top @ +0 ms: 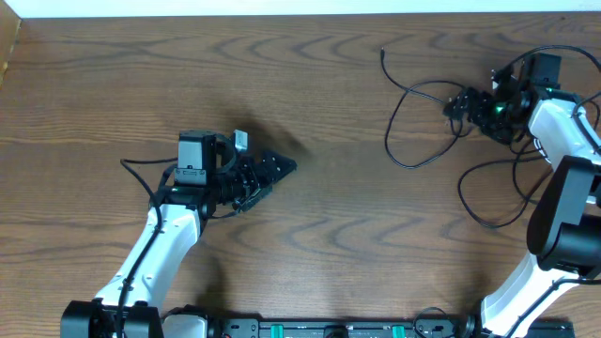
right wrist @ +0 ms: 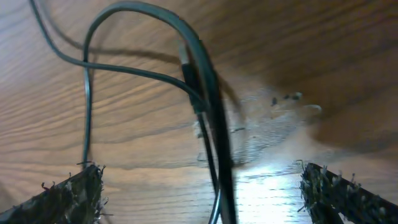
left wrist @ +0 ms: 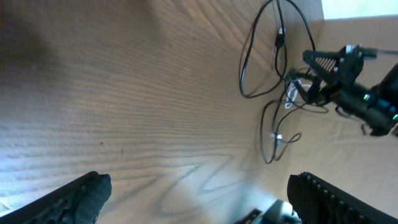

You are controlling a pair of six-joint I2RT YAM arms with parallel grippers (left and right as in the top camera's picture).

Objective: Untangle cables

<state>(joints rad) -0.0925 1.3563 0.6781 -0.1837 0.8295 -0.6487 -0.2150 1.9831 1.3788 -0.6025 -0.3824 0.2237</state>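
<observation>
The cables [right wrist: 216,124] lay in loose black loops on the wooden surface [top: 310,84] at about two o'clock in the overhead view, with one free end trailing toward twelve o'clock. The right pincer [top: 457,103] hung directly over the tangle, its fingers spread wide. In its wrist view a doubled black strand ran up between the two fingers and touched neither. The right arm [top: 563,216], reaching up from five o'clock, covered the three o'clock side of the tangle, so the loops there could not be followed from above. The left pincer [top: 277,169] sat well apart, just to nine o'clock of the centre, pointing toward three o'clock, also wide and holding nothing. A thicker black cord [top: 139,164] looped off the left arm [top: 160,239] toward nine o'clock. A pale strip [top: 282,7] bordered the surface at twelve o'clock.
</observation>
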